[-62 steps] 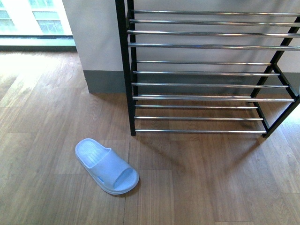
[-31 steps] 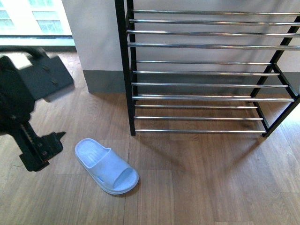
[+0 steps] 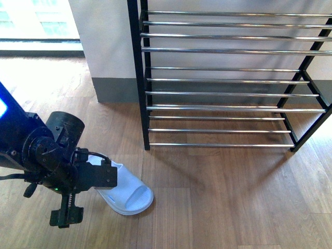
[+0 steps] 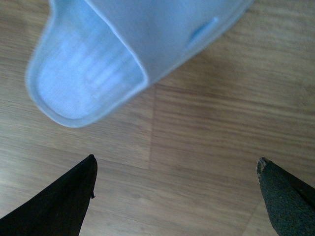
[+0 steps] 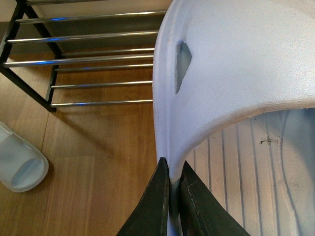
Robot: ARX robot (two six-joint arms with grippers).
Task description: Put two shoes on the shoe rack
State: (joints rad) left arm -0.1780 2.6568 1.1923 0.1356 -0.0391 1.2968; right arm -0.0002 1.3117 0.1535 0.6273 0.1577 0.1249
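Observation:
One pale blue-white rubber slide (image 3: 129, 194) lies on the wood floor, left of and in front of the shoe rack (image 3: 140, 78). My left arm (image 3: 46, 150) hangs over its heel end. In the left wrist view my left gripper (image 4: 176, 161) is open and empty, with bare floor between the jaws and the slide (image 4: 98, 64) just beyond the fingertips. My right gripper (image 5: 171, 169) is shut on the strap edge of the second slide (image 5: 236, 73), held in the air. The floor slide (image 5: 19, 167) and the rack (image 5: 88, 59) show behind it. The grey sneakers are out of view.
The rack's chrome rod tiers (image 3: 223, 106) hold no shoes. A grey-skirted white wall pillar (image 3: 104, 46) stands behind the rack's left post. A window (image 3: 36, 26) is at the far left. Wood floor (image 3: 233, 197) spreads in front of the rack.
My left arm came into the front view from the left and dropped down over the heel end of the floor slide. The slide and the rack have not moved.

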